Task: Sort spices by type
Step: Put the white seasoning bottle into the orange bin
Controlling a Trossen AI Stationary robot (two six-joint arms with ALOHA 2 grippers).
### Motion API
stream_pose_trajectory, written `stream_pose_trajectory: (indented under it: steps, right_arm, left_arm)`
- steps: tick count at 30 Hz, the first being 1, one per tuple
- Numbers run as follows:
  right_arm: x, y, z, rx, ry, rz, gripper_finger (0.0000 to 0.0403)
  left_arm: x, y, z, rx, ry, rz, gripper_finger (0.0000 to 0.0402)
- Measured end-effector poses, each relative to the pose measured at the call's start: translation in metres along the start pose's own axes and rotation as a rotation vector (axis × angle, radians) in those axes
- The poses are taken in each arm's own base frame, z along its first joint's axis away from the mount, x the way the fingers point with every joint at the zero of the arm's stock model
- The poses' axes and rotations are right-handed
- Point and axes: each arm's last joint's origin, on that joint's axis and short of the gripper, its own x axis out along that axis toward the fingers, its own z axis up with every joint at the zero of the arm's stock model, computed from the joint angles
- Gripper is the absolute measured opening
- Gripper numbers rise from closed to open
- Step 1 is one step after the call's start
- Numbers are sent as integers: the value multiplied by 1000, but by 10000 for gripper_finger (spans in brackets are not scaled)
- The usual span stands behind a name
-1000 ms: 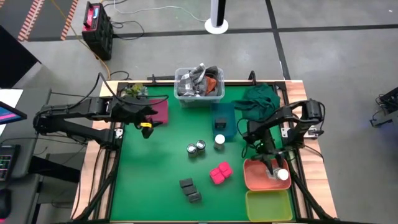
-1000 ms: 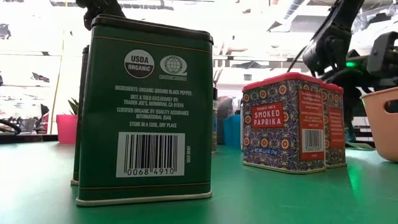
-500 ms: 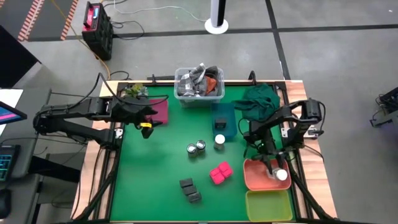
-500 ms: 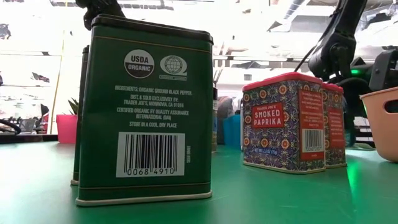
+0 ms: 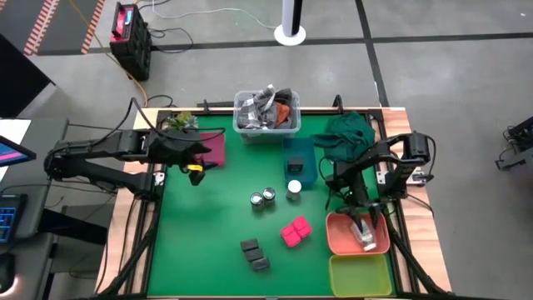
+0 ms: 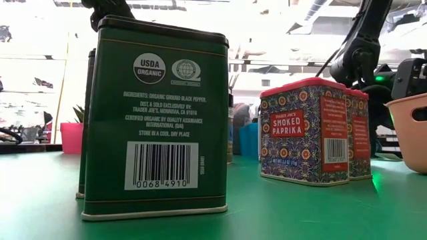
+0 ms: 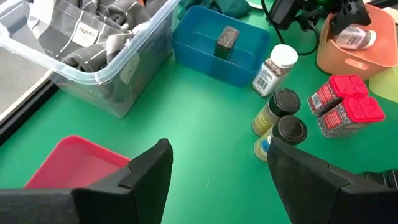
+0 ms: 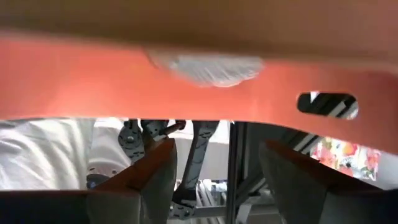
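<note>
High view: orange tray at table's right edge, holding a white-capped jar lying on its side; right gripper above it, fingers apart, holding nothing. Left gripper spread, empty, near red tray.

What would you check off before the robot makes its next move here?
1. Right claw open and empty: ok.
2. White-capped jar inside the orange tray: ok, lying on its side.
3. Second white-capped jar sorted: not ok, it stands on the mat beside the blue tray.
4. Left claw open, clear of the jars: ok.
5. Right claw clear of the tray wall: cannot tell.
</note>
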Motion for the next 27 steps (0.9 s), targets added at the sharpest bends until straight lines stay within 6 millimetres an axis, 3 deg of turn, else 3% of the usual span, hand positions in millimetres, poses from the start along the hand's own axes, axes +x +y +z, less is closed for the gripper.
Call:
stream_pose_trajectory:
  steps: [5,10,17,21,27]
  right_arm:
    - [1,-1,-18,-42,-21,-137,260]
    - [7,8,-46,-116,-260,-203,260]
    - [4,6,-92,-145,-607,-50,260]
    - [19,5,-109,-150,-751,-18,260]
    - [57,7,-123,-181,-805,-11,260]
  left_arm:
    - [-3,0,-1,-10,4,-27,249]
    - [-4,1,-3,-29,27,-38,249]
    - [-4,1,-3,-9,31,-37,249]
    - [-4,1,-3,-3,31,-38,249]
    - [-4,1,-5,-14,49,-55,249]
